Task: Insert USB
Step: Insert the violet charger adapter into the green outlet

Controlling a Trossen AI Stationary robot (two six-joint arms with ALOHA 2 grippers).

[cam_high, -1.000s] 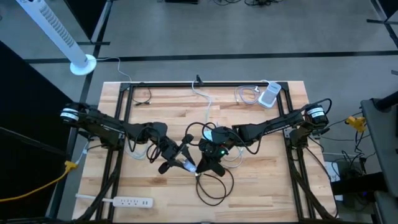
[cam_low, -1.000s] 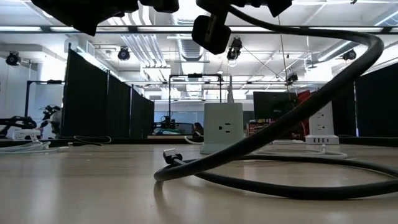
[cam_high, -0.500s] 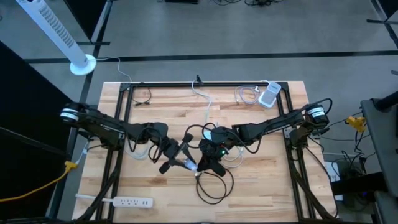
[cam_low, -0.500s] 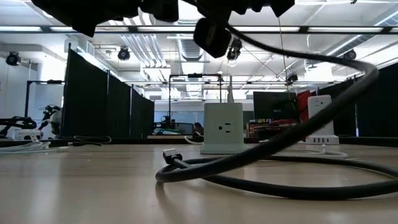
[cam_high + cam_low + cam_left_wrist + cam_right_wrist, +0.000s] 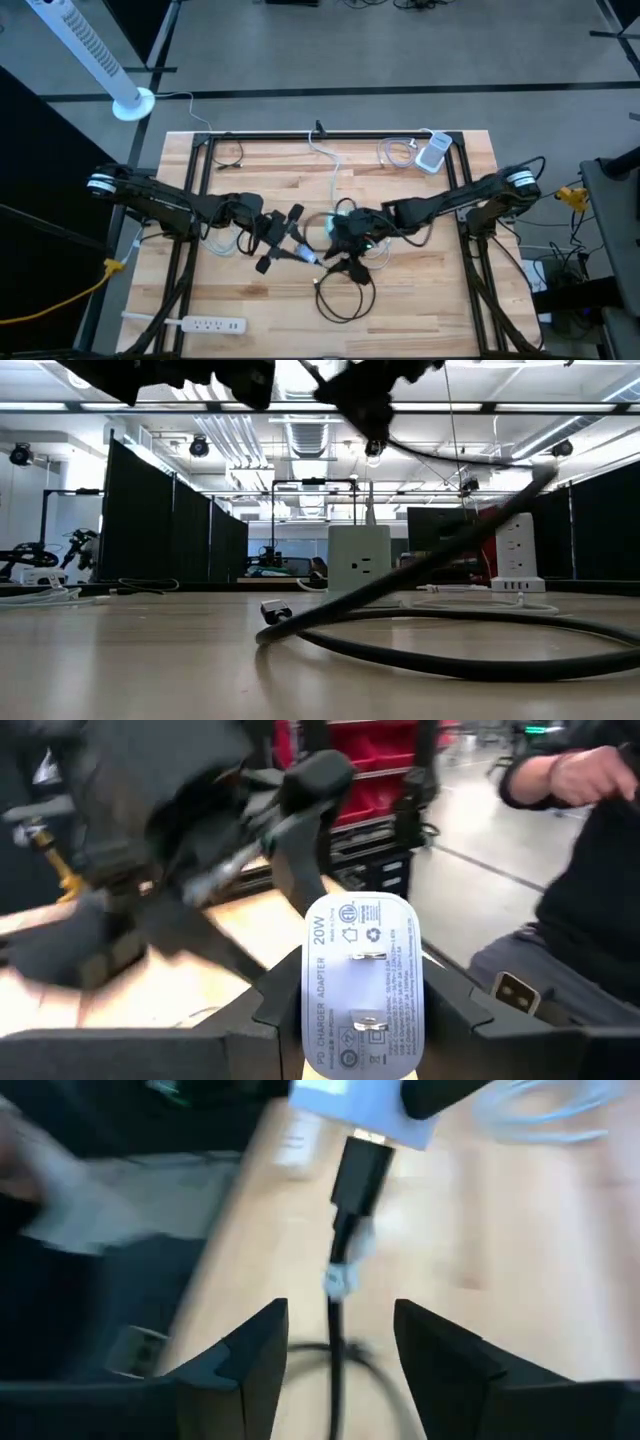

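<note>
The white charger (image 5: pixel 363 985) reads "20W" and "PD CHARGER ADAPTER", with certification marks beside two metal prongs; its smaller print is too fine to read. The left tool (image 5: pixel 363 1020) is clamped on its smooth plastic sides, above the middle of the wooden desk (image 5: pixel 250 310). A black USB plug (image 5: pixel 360 1170) sits in the charger's end, its cable (image 5: pixel 335 1350) hanging to a loop on the desk. The right tool (image 5: pixel 335 1355), fingers parted and empty, is just beside the charger, blurred.

Overhead looking down; table-level looking across; wrist cameras close, sharing adapter (image 5: pixel 363 985)
</note>
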